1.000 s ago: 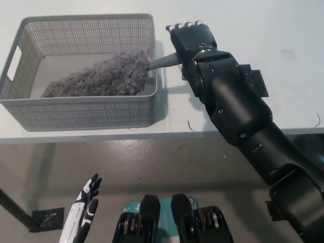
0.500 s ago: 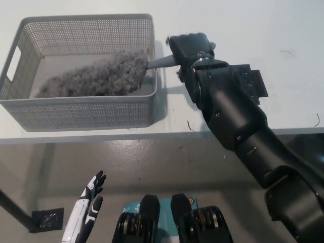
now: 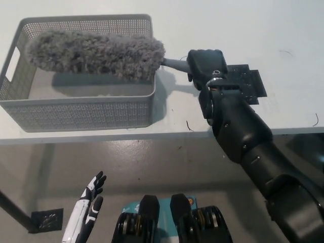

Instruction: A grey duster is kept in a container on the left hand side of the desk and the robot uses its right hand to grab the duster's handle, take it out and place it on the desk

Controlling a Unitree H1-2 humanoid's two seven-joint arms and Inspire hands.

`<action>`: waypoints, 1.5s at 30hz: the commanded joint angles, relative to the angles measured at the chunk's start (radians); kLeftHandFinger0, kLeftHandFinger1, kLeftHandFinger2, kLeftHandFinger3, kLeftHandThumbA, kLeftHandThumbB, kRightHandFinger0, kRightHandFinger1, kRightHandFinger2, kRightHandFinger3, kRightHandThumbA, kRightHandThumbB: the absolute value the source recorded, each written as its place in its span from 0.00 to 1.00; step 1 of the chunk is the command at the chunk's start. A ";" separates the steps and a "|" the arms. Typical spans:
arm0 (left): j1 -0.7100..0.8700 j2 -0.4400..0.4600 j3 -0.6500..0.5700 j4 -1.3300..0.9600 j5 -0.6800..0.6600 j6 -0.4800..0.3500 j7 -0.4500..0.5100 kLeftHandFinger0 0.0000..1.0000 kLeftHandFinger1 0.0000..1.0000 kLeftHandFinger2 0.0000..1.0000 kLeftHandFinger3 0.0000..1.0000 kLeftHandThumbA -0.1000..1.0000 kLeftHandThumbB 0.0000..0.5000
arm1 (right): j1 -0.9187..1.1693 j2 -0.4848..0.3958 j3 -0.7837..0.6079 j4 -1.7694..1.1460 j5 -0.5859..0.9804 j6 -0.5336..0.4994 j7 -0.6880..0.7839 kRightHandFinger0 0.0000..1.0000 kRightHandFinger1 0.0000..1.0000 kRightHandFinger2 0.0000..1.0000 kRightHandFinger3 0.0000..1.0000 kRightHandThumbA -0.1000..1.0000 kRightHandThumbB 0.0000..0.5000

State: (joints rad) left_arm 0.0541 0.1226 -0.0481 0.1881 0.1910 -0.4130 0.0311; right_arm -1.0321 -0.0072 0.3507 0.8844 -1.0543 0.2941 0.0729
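Observation:
The grey fluffy duster (image 3: 96, 53) hangs level above the grey mesh container (image 3: 81, 114), lifted off its floor, its shadow on the bottom below. Its grey handle (image 3: 174, 64) sticks out past the container's right rim. My black right hand (image 3: 206, 66) is shut on that handle, just right of the container over the white desk (image 3: 263, 30). My white left hand (image 3: 83, 215) rests low at the lower left, below the desk edge, fingers apart and holding nothing.
The container stands on the left part of the desk, close to the front edge (image 3: 152, 135). Bare desk surface stretches to the right of and behind my right hand. Floor shows below the desk edge.
My right hand closed on the handle and raised the duster from the container floor to above its rim, moving slightly right. The left hand barely moved.

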 commanded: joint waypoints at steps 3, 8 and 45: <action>-0.006 0.018 -0.001 -0.024 0.003 -0.026 -0.006 1.00 1.00 1.00 1.00 1.00 0.16 | -0.068 0.077 -0.402 0.040 0.464 -0.301 -0.461 0.00 0.16 0.48 0.27 0.04 0.18; -0.005 0.019 -0.001 -0.026 -0.004 -0.026 -0.010 1.00 1.00 1.00 1.00 1.00 0.14 | -0.092 0.133 -0.628 -0.051 0.704 -0.320 -0.375 0.00 0.00 0.25 0.15 0.01 0.25; 0.007 0.032 0.012 -0.036 0.005 -0.014 0.005 1.00 1.00 1.00 1.00 1.00 0.14 | 0.175 -0.305 -0.445 -0.280 0.562 -0.324 -0.185 0.00 0.20 0.60 0.66 0.00 0.32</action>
State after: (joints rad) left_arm 0.0534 0.1391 -0.0466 0.1938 0.1904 -0.4095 0.0314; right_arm -0.8473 -0.2380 -0.1460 0.6060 -0.4792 0.0761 -0.0997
